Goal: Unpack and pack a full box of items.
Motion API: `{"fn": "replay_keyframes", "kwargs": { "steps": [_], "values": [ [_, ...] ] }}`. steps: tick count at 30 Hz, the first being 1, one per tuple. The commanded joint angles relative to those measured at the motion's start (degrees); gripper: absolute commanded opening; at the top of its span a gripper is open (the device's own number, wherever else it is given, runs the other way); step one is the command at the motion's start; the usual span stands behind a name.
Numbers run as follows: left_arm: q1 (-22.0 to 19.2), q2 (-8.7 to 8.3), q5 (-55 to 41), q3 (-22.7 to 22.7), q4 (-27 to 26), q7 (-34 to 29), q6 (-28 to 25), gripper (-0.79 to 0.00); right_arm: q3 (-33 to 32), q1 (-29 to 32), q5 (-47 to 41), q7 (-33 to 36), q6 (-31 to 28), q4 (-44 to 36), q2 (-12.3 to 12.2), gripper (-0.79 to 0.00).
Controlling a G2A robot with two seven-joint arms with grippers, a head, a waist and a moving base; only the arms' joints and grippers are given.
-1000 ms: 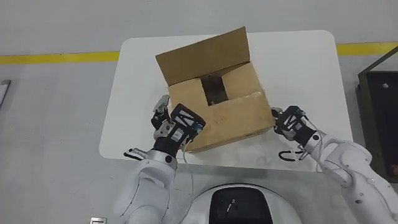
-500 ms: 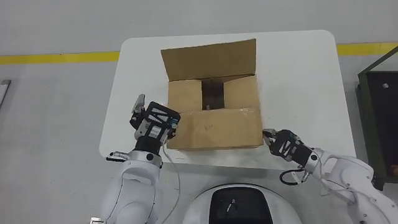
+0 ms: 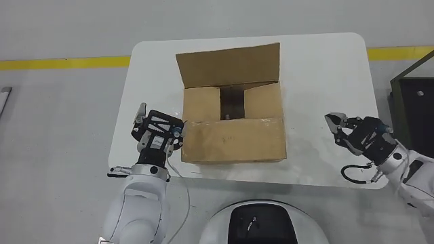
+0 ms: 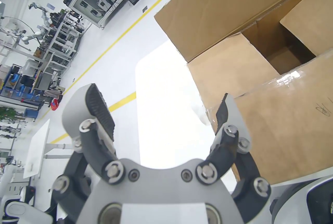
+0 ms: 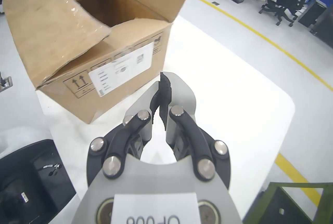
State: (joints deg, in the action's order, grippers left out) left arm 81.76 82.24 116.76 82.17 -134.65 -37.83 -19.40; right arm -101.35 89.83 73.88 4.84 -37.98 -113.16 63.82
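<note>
Box (image 3: pixel 234 142), frame centre, flaps open; white label (image 5: pixel 121 69) and arrows (image 5: pixel 79 83) on its side; left gripper (image 4: pixel 160 103) spread wide; right gripper (image 5: pixel 164 86) closed, empty.

A white table (image 3: pixel 325 74) with rounded corners is carrying a brown cardboard box (image 3: pixel 234 142). The box is sitting flat around the table's middle, somewhat nearer the robot's edge, its sides running square with the table's edges and its far flap standing open.
</note>
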Motion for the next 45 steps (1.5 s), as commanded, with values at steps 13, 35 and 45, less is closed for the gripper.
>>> {"fn": "replay_keyframes", "kwargs": {
  "steps": [13, 35, 45],
  "values": [
    [0.0, 0.0, 0.0, 0.0, 0.0, 0.0, 0.0, 0.0, -0.56, -1.26, -18.47, 0.69, -4.25, -0.27, -0.06, -0.785],
    [0.0, 0.0, 0.0, 0.0, 0.0, 0.0, 0.0, 0.0, 4.46, -12.45, -49.07, 37.05, -3.61, 1.56, -3.12, -0.674],
    [0.0, 0.0, 0.0, 0.0, 0.0, 0.0, 0.0, 0.0, 17.46, -25.29, -51.18, 46.97, 3.83, 8.14, -3.25, -0.434]
  ]
}}
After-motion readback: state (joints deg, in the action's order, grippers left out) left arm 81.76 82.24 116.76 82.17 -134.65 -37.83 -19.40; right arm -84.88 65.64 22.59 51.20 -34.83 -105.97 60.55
